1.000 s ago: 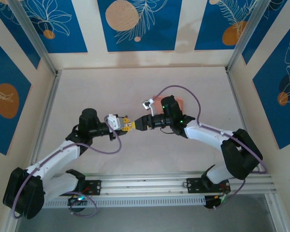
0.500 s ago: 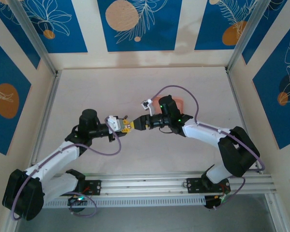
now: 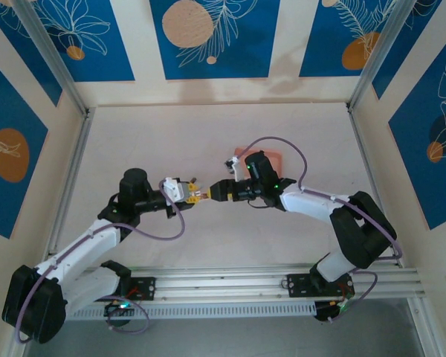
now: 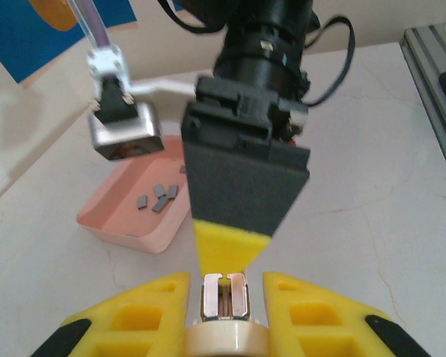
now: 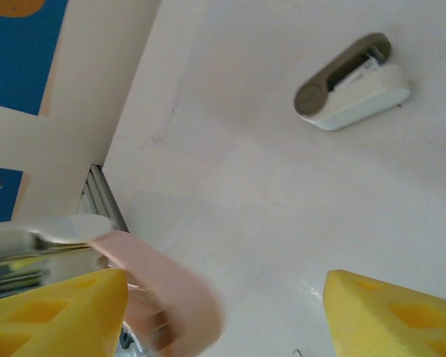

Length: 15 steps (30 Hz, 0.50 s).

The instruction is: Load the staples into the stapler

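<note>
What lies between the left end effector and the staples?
In the left wrist view, bare table and the tray's near wall lie between the left end effector and the staples.

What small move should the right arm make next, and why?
Probably close the right gripper gently on the raised lid. The left gripper is shut on the stapler, the right jaws stand open with the lid seemingly between them, and the staples lie in the pink tray.

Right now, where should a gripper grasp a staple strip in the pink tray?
Pinch the outlying staple strip across its narrow width, coming straight down: it lies flat on the pink tray floor, apart from the others, and the low walls probably leave finger room.
</note>
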### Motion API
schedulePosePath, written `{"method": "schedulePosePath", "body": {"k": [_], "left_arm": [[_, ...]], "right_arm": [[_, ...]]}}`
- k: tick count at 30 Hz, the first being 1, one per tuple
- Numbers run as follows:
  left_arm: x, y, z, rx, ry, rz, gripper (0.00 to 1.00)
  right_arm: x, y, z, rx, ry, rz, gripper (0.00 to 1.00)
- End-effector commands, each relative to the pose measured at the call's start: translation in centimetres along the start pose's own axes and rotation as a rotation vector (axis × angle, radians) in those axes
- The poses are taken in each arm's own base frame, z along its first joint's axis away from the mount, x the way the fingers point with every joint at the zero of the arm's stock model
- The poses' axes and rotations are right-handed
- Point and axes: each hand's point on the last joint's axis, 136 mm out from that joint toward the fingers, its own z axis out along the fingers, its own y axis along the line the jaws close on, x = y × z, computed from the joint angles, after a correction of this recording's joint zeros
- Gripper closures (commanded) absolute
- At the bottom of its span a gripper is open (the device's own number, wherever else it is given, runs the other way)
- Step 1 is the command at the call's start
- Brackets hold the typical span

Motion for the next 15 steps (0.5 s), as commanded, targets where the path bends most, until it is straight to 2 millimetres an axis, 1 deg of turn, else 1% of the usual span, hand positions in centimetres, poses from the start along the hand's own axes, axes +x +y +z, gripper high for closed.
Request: {"method": "schedulePosePath", "body": {"k": [1, 4, 9, 12, 15], "left_arm": [[-3.0, 0.3, -0.4, -0.017, -0.113, 0.050, 1.00], [-3.4, 0.7, -0.6, -0.055, -0.139, 0.045, 1.00], [-3.5, 2.0, -0.8, -0.141, -0.180, 0.025, 1.00], [-3.7, 3.0, -0.9, -0.202, -0.225, 0.003, 1.00], [-3.8, 3.6, -1.0, -0.251, -0.272, -0.020, 1.00]], "right_arm": [[0.8, -1.4, -0.1, 0.024, 0.002, 0.059, 0.30], [0.1, -0.5, -1.3, -0.068, -0.045, 0.078, 0.29], [-1.9, 1.3, -3.9, -0.166, -0.140, 0.098, 0.28], [-3.2, 2.4, -5.2, -0.211, -0.187, 0.155, 0.27], [-4.2, 3.6, -5.9, -0.262, -0.200, 0.232, 0.26]]}}
